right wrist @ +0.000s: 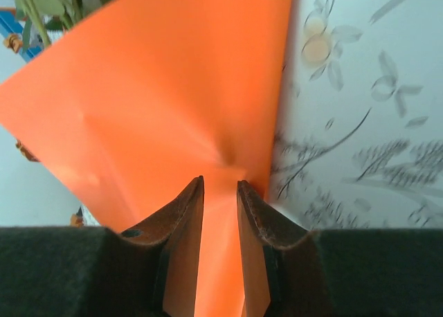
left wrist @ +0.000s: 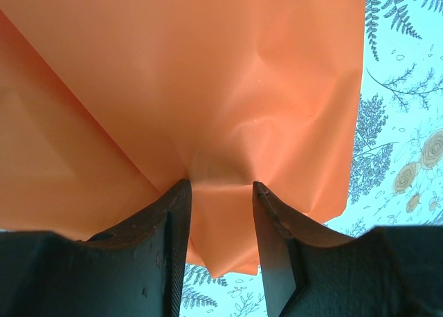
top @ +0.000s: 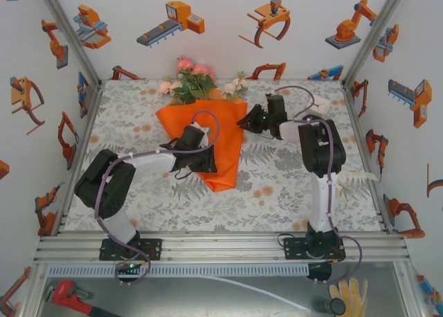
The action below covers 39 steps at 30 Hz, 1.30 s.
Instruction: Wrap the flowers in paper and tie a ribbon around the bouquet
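Observation:
The orange paper [top: 223, 161] lies folded into a cone on the floral cloth, its narrow tip toward me. The flowers [top: 194, 78], pink and cream blooms with green leaves, stick out of its wide far end. My left gripper [top: 197, 142] sits on the middle of the cone, part open on the paper [left wrist: 208, 75], which puckers between its fingertips [left wrist: 181, 192]. My right gripper [top: 246, 120] is at the cone's upper right edge, part open. Green leaves [right wrist: 41, 2] show at the top left there. A cream strip, apparently the ribbon [top: 360, 174], lies by the right wall.
The grey-and-orange floral cloth [top: 277, 185] covers the table between aluminium frame posts and sticker-covered walls. A red wrench [top: 66, 293] and a yellow glove [top: 349, 293] lie below the front rail, off the work surface.

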{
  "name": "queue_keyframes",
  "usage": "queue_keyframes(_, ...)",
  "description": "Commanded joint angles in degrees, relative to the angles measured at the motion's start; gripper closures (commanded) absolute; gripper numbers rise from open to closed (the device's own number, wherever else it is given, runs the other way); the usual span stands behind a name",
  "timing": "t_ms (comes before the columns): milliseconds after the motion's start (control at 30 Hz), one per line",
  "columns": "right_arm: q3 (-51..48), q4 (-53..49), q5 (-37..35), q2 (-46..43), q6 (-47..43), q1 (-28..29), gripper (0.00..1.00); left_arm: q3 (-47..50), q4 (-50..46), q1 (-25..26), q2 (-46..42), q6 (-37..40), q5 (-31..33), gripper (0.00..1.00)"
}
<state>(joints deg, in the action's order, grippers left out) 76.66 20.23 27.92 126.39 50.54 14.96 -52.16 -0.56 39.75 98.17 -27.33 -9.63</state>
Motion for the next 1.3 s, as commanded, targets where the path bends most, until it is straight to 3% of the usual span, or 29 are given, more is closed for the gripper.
queue_keyframes(0,4.58,-2.82,1.5,2.02,-0.84,-0.76,0.7,1.32,-1.08,0.68,-0.86,-0.73,0.06,0.58)
queue_keyframes(233,16.75,-13.67,2.87,3.18,-5.13,-1.02,0.7,-1.22,-4.38,0.68,-4.12,1.05,2.54,0.58)
queue_keyframes(333,16.6,-14.87,3.76,-1.02,-5.72,-0.84,0.7,-2.9,-5.35,0.33,-5.82,1.01,3.5,0.52)
queue_keyframes(467,6.64,-12.5,2.33,-12.61,-6.95,0.96,0.69,-6.9,-7.32,-1.5,-7.96,0.26,5.64,0.49)
queue_keyframes(633,-9.64,-9.68,-1.57,-24.61,-8.8,6.61,0.69,-8.48,-7.17,-8.06,-10.95,-3.07,5.05,0.48)
queue_keyframes(800,-19.41,-9.76,-5.73,-28.62,-11.16,12.8,0.69,-6.38,-12.73,-14.53,-15.52,-5.49,12.86,0.49)
queue_keyframes(967,-23.09,-9.59,-8.18,-29.87,-11.41,14.57,0.68,-1.2,-19.35,-21.68,-18.52,-9.6,20.23,0.53)
queue_keyframes(1067,-24.1,-8.87,-8.35,-30.12,-11.1,14.74,0.68,-1.02,-19.73,-24.48,-15.02,-7.03,16.45,0.56)
queue_keyframes(1267,-25.47,-9.02,-8.97,-31.08,-11.08,15.71,0.68,-2.49,-17.33,-23.71,-5.74,-8.2,6.8,0.64)
